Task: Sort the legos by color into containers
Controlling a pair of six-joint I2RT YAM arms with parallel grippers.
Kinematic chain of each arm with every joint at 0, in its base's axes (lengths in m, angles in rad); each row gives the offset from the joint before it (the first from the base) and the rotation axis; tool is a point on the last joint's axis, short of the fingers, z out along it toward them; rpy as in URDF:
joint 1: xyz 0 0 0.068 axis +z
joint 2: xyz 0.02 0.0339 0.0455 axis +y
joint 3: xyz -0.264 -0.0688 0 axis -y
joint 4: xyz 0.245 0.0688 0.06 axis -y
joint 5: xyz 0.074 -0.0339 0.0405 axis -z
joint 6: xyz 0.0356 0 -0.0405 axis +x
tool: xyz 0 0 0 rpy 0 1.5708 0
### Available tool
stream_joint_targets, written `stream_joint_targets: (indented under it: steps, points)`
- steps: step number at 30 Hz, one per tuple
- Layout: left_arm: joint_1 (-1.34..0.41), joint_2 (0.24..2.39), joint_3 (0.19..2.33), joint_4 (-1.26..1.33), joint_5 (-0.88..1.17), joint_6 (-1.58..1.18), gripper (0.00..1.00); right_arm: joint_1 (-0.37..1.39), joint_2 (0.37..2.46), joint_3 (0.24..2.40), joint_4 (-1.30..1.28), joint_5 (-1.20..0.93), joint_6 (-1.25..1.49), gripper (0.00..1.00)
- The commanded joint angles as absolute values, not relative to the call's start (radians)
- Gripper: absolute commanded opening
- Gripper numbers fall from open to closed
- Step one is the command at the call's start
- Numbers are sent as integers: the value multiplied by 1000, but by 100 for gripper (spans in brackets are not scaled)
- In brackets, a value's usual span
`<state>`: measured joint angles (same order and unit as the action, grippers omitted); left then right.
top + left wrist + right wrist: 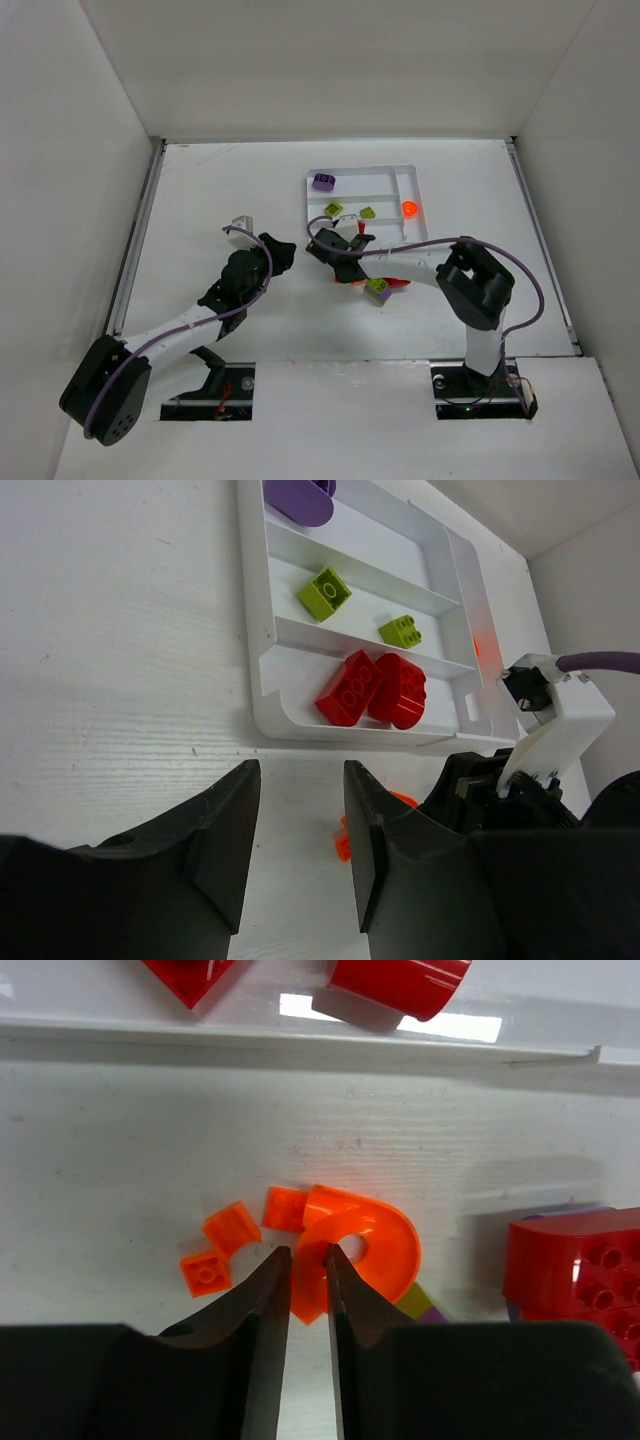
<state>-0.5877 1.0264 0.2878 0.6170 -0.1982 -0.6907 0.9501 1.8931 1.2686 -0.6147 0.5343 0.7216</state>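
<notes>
The white tray (311, 200) lies at the back centre. Its slots hold a purple piece (323, 181), two lime green bricks (333, 208) (368, 212) and an orange piece (409, 209) in the narrow end slot. The left wrist view shows two red pieces (347, 687) (399, 690) in the nearest slot. My right gripper (308, 1265) is closing on the edge of an orange curved piece (385, 1245) on the table just in front of the tray. My left gripper (300, 820) is open and empty, left of the tray.
Three small orange bricks (206, 1272) (232, 1227) (284, 1207) lie beside the curved piece. A red brick (580, 1260) and a green and purple piece (378, 287) lie to its right. The tray's near wall (300, 1035) is just beyond.
</notes>
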Motion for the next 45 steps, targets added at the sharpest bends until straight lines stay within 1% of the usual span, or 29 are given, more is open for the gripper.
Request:
stream_joint_targets:
  steps: [1, 5, 7, 12, 16, 19, 24, 28, 33, 35, 42, 44, 45]
  points:
    - [-585, 1008, 285, 672, -198, -690, 36, 958, 1925, 1301, -632, 581, 719, 25]
    - [-591, 1000, 284, 672, -198, -687, 36, 963, 1919, 1301, -632, 620, 724, 13]
    - [-593, 1000, 284, 672, -201, -684, 36, 978, 1895, 1296, -618, 630, 721, 11]
    - [-604, 1008, 290, 673, -192, -687, 36, 1012, 1781, 1298, -575, 644, 716, 8]
    - [-614, 1025, 296, 673, -198, -681, 36, 1010, 1662, 1260, -480, 621, 709, 7]
    - [-633, 1032, 308, 669, -192, -681, 36, 954, 1579, 1215, -414, 604, 693, 7]
    - [-694, 1092, 359, 640, -184, -652, 36, 738, 1471, 1129, -309, 554, 637, 8]
    - [-791, 1169, 419, 618, -187, -605, 36, 529, 1525, 1126, -200, 418, 600, 8]
    - [-870, 1229, 480, 563, -205, -558, 35, 368, 1658, 1183, -97, 272, 612, 8]
    - [-887, 1245, 491, 558, -230, -542, 35, 337, 1709, 1218, -84, 236, 624, 8]
    - [-929, 1348, 566, 485, -241, -493, 34, 257, 1842, 1344, -77, 226, 617, 9]
    - [-932, 1376, 581, 468, -242, -480, 34, 246, 1870, 1370, -77, 221, 617, 10]
    - [-932, 1387, 589, 459, -242, -479, 34, 243, 1879, 1385, -77, 218, 617, 13]
